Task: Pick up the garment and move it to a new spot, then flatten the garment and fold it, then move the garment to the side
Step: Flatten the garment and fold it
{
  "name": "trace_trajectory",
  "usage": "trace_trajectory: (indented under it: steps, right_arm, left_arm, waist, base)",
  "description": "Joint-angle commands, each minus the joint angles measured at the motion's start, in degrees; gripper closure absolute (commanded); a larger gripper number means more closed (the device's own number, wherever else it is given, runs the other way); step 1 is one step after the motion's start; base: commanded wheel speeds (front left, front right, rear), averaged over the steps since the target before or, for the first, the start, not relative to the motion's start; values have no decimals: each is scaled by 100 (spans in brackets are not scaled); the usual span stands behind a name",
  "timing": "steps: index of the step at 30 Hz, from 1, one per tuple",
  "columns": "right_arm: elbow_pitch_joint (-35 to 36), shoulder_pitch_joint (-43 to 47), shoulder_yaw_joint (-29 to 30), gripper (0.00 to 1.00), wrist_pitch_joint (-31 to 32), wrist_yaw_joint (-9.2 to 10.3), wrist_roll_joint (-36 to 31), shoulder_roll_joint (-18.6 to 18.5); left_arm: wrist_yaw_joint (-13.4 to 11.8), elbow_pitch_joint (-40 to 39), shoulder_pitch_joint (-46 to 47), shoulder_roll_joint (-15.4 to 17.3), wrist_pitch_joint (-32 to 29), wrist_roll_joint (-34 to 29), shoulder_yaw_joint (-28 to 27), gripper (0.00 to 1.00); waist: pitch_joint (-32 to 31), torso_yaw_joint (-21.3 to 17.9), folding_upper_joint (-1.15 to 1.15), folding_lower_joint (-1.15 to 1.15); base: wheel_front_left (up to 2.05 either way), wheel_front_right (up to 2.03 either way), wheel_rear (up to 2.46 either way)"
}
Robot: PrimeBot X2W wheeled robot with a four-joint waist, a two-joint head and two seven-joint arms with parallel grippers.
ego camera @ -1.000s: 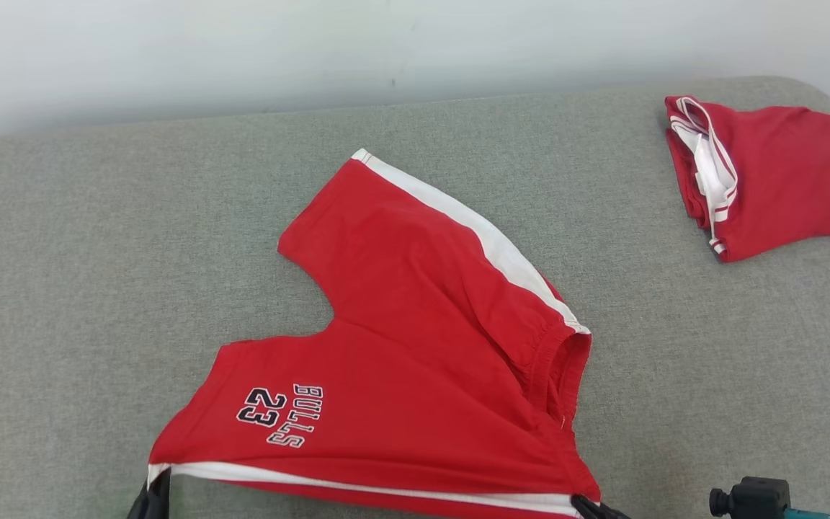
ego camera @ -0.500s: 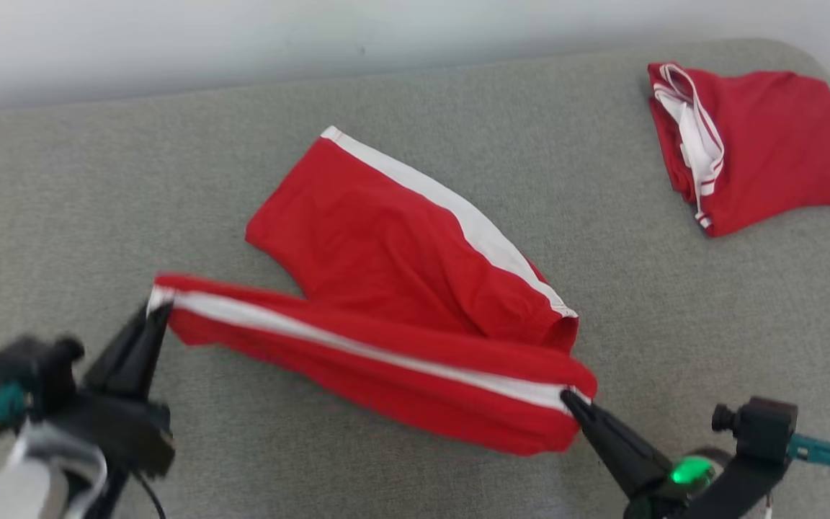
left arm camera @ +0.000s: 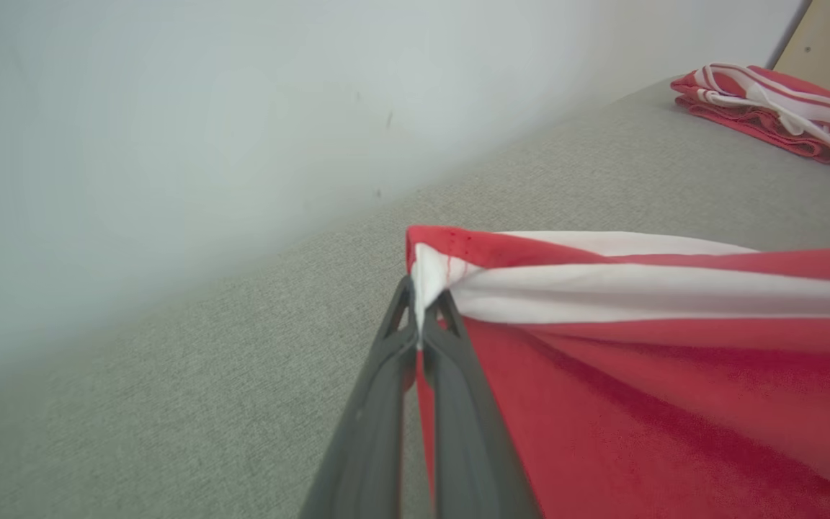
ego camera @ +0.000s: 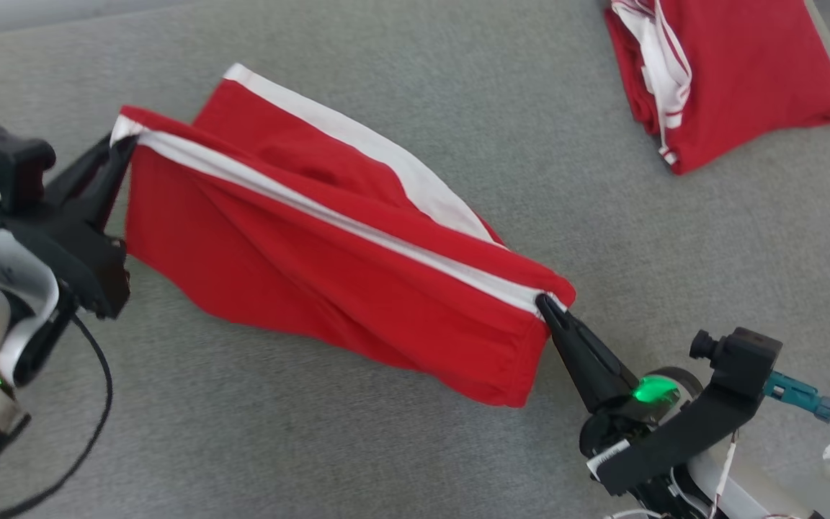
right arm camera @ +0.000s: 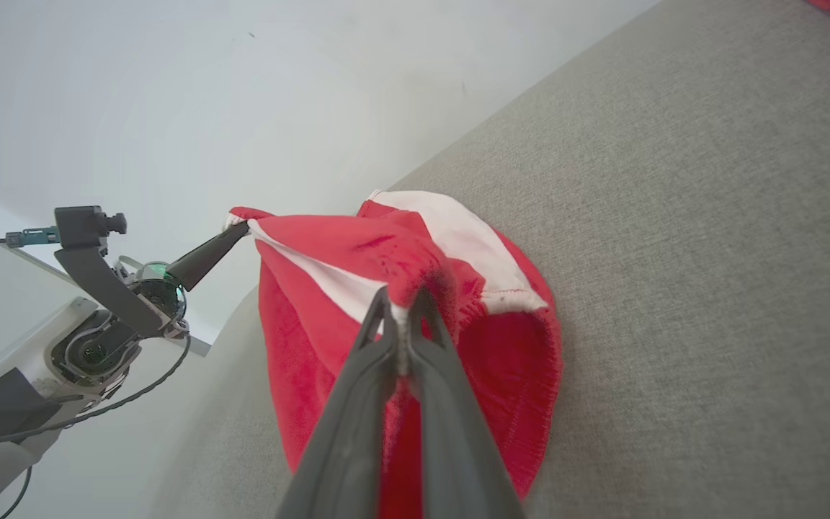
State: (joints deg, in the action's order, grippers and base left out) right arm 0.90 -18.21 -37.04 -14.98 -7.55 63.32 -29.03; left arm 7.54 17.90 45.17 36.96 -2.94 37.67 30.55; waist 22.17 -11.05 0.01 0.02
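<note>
ok, both arms are on it. the left end effector is pinched tight on the hem corner of the red shorts, right where the white stripe ends. in the left wrist view the two dark fingers are pressed together with the white cloth caught at their tips.

over at the other end the right end effector is clamped just as narrow on the waistband corner. the right wrist view shows the gathered red elastic bunched around its fingertips. a green light glows at the base of that one.

the shorts sit in the middle of the grey tabletop, stretched in a long diagonal between the two grips. the striped edge is pulled taut and raised, and the red cloth under it hangs in soft folds down to the tabletop. behind that raised edge there's the other leg, lying flat on the grey cover with its own broad white stripe showing past the first. the two legs overlap for most of their length.

far off at the right back corner a second red garment, folded with white trim showing, lies well apart from all this. a pale wall runs along the far side of the tabletop. a black cable loops down from the left arm.
</note>
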Motion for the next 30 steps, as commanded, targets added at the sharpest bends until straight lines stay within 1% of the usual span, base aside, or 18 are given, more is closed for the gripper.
trace_trajectory:
  steps: [1, 7, 10, 14, 19, 20, 21, 22, 23, 27, 30]
  right_arm:
    - [-20, -92, 98, 100, -22, 17, -101, 160]
    - [-135, -280, 325, 100, -23, 17, -403, 562]
    - [-201, -384, 349, 100, -23, 17, -521, 697]
    - [-299, -442, 331, 100, -23, 17, -654, 771]
    - [-462, -496, 329, 100, -23, 17, -735, 820]
    - [-491, -499, 304, 94, -23, 17, -722, 816]
    - [-508, -514, 289, 13, -23, 17, -754, 810]
    - [-524, -525, 282, 0, -23, 17, -778, 819]
    - [-534, -525, 290, 0, -23, 17, -775, 826]
    - [-443, -370, 540, 0, -15, 17, -939, 764]
    - [-299, -172, 852, 0, -13, 17, -1119, 716]
  left_arm:
    - [-17, 164, 303, 108, -54, 37, 155, 100]
    - [-18, 761, 1097, 217, -151, 204, 668, 100]
    - [-18, 998, 1417, 195, -132, 279, 892, 100]
    - [-18, 1226, 1637, 158, -111, 323, 1132, 100]
    - [-17, 1570, 1935, 74, 80, 392, 1457, 100]
    - [-17, 1646, 1969, 52, 105, 414, 1517, 100]
    - [-17, 1693, 2013, 48, 181, 401, 1574, 78]
    - [-17, 1755, 2053, 29, 266, 415, 1625, 50]
    - [-17, 1807, 2079, 4, 363, 439, 1666, 0]
    - [-16, 1956, 2091, -88, 749, 576, 1844, 0]
    - [-15, 2020, 2019, -101, 975, 716, 1928, 0]
  waist:
    - [387, -397, -1, -2]
    - [565, -605, -1, -2]
    - [634, -670, -1, -2]
    - [681, -699, -1, -2]
    - [714, -698, -1, -2]
    - [715, -693, -1, -2]
    - [714, -689, -1, -2]
    - [705, -684, -1, -2]
    - [685, -677, -1, -2]
    - [507, -626, -1, -2]
    - [315, -588, -1, -2]
  base:
    - [0, 0, 0]
    - [0, 0, 0]
    - [0, 0, 0]
    - [0, 0, 0]
    - [0, 0, 0]
    - [0, 0, 0]
    - [0, 0, 0]
    - [0, 0, 0]
    - [0, 0, 0]
    - [0, 0, 0]
    - [0, 0, 0]
